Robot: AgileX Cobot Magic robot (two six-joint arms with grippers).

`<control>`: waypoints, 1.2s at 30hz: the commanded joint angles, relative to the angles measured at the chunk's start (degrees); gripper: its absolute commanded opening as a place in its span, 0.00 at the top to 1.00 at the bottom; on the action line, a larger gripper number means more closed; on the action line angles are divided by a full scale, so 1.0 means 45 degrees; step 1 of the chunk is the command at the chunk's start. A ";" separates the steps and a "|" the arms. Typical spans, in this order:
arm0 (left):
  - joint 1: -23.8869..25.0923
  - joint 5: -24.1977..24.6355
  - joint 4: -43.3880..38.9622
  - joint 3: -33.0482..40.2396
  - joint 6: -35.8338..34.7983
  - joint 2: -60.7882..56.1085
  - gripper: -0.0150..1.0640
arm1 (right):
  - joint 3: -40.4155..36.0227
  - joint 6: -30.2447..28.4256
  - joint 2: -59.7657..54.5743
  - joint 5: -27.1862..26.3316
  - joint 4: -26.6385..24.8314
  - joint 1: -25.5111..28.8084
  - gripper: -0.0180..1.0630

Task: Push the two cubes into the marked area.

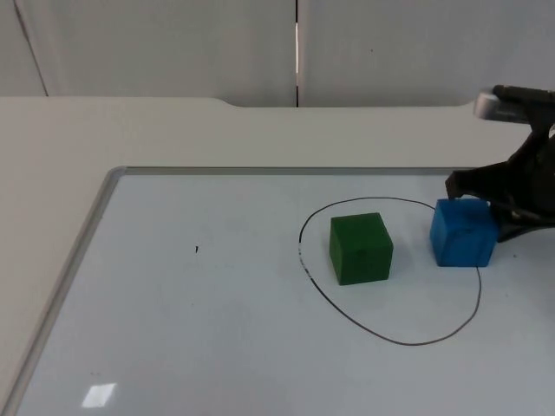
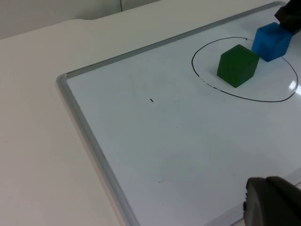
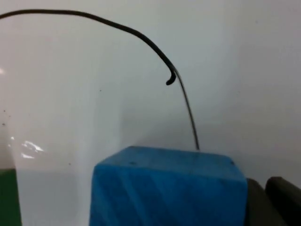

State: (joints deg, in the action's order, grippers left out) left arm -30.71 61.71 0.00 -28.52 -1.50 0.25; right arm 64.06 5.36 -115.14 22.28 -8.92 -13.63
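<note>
Two cubes sit on the white-surfaced board with the grey metal frame (image 1: 104, 195) that lies on my pale table top (image 1: 69, 139). A thin black hand-drawn loop (image 1: 408, 341) on the board marks the target area. The solid dark green cube (image 1: 360, 249) stands fully inside that loop, towards its left side and close to the line there, without touching it as far as I can see. The bright blue cube (image 1: 463, 231) stands at the loop's right side, right on the line: from the top view it covers the stroke, partly within the ring and partly beyond it. The two cubes are near each other but apart, with a strip of bare board between them.

My right gripper (image 1: 507, 208) is down at the board on the far right, its black body pressed up against the blue cube's right and rear faces. From my right wrist view the blue cube (image 3: 169, 188) looms close, with a black fingertip (image 3: 277, 200) just beside it and the marked line (image 3: 141, 35) curving across the board beyond. I cannot tell from these views whether those fingers are spread or closed.

My left arm waits away from the work; from its wrist view I see my left gripper (image 2: 273, 202) as a dark fingertip over the board's near edge, the green cube (image 2: 237, 66) and blue cube (image 2: 272, 41) well apart from it. Its fingers are shut.

A tiny black speck (image 1: 196, 250) marks the board left of the loop.
</note>
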 commanded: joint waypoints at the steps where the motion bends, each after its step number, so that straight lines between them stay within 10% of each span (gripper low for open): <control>1: 0.0035 -0.0009 -0.0068 0.0035 -0.0113 -0.0056 0.99 | 0.0080 0.0004 0.0010 -0.0180 -0.0134 -0.0200 0.91; 36: 0.0035 -0.0009 -0.0068 0.0035 -0.0113 -0.0056 0.99 | 0.0080 -0.0142 0.0034 -0.0819 0.0057 -0.0958 0.98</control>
State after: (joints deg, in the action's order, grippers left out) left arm -30.71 61.71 0.00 -28.52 -1.50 0.25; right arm 64.06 5.25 -115.14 19.29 -9.30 -17.59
